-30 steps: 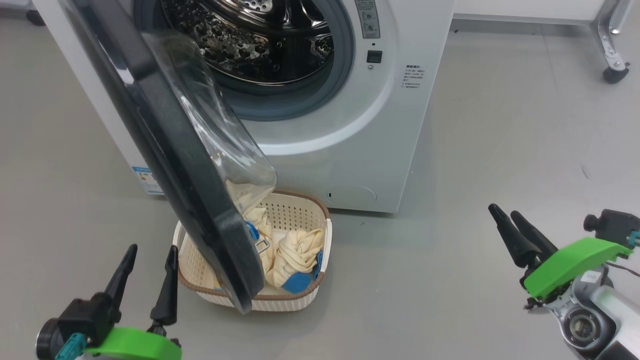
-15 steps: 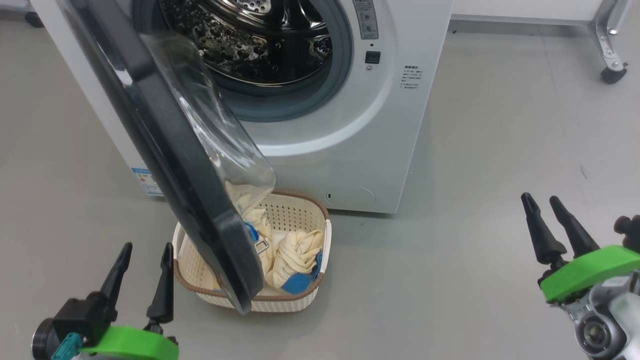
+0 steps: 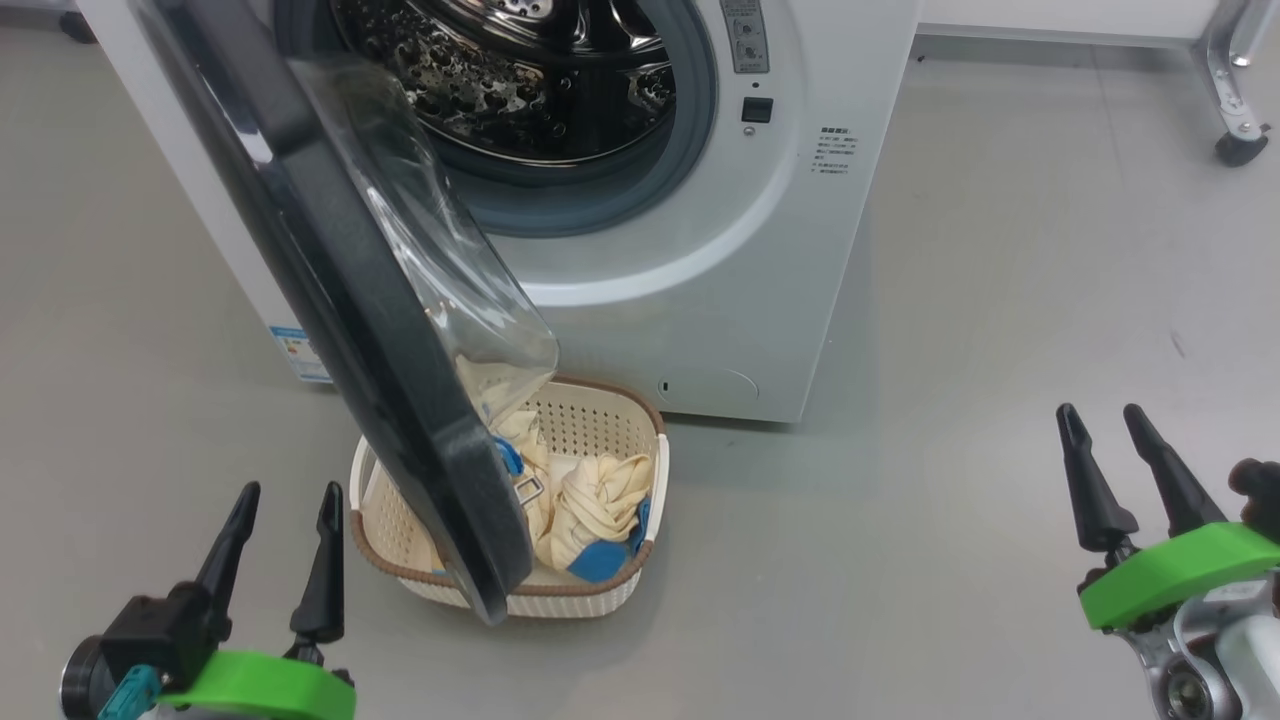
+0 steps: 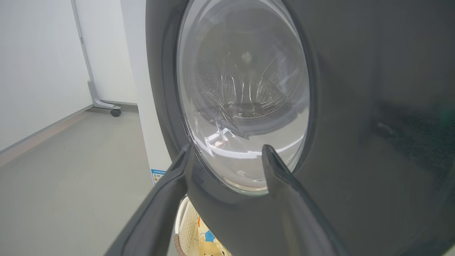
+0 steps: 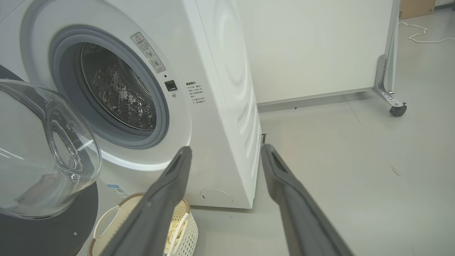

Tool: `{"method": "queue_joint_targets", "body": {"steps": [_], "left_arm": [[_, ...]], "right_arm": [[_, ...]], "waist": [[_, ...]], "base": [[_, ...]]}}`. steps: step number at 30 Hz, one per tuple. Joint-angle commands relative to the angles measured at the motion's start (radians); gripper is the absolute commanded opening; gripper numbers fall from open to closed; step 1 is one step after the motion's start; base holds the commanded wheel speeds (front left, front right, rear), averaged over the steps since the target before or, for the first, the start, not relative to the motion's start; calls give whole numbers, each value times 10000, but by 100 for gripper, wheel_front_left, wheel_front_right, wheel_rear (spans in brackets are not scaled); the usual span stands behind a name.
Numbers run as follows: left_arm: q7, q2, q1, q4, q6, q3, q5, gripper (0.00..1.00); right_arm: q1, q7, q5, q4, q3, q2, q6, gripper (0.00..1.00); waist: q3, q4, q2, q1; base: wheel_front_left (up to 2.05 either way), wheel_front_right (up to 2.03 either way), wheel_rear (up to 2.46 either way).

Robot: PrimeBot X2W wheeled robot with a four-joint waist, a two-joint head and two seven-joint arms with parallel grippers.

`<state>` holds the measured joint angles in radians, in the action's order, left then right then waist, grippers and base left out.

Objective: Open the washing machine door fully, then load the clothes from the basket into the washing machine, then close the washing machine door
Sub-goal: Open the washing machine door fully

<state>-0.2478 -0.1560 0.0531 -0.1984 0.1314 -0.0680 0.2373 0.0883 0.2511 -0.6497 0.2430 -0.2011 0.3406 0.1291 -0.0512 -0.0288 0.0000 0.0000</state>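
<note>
A smooth grey floor (image 3: 950, 300) spreads under everything. Nearest, at seven o'clock in the head view, the left gripper (image 3: 290, 488) hangs with its fingers spread, holding nothing. At four o'clock the right gripper (image 3: 1099, 410) is parted likewise and empty, well apart from the machine.

At six o'clock the basket (image 3: 600, 598) sits on the floor just before the washing machine (image 3: 720, 300), with the clothes (image 3: 595, 510) heaped inside it. The washing machine door (image 3: 400, 400) stands open, swung out edge-on toward the robot. Its long axis runs from eleven o'clock down to six, and its lower edge hangs over the basket's left half. Its bulging glass faces three o'clock and its black outer face nine o'clock.

Beyond, at twelve, the steel drum (image 3: 520, 70) gapes inside a grey gasket (image 3: 695, 100). Farthest, at one o'clock, a caster (image 3: 1238, 150) carries a metal leg.
</note>
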Motion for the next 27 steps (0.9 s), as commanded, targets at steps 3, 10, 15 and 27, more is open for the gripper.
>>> {"method": "queue_joint_targets", "body": {"steps": [3, 10, 15, 27], "left_arm": [[-140, -88, 313, 343, -7, 412, -106, 100], [-140, -13, 413, 272, -7, 465, -70, 100], [-140, -8, 393, 243, -7, 511, -98, 100], [-140, 264, 720, 1354, -115, 1604, 170, 0]], "right_arm": [[54, 106, 288, -135, 50, 78, 16, 100], [-47, 106, 562, -72, 217, -40, 16, 100], [-121, 106, 663, -55, 227, -70, 16, 100], [-241, 106, 834, -176, 229, -63, 16, 100]], "waist": [[-138, -75, 0, 0], [-242, -197, 0, 0], [-203, -233, 0, 0], [-38, -417, 0, 0]], "base": [[0, 0, 0], [0, 0, 0], [0, 0, 0], [0, 0, 0]]}}
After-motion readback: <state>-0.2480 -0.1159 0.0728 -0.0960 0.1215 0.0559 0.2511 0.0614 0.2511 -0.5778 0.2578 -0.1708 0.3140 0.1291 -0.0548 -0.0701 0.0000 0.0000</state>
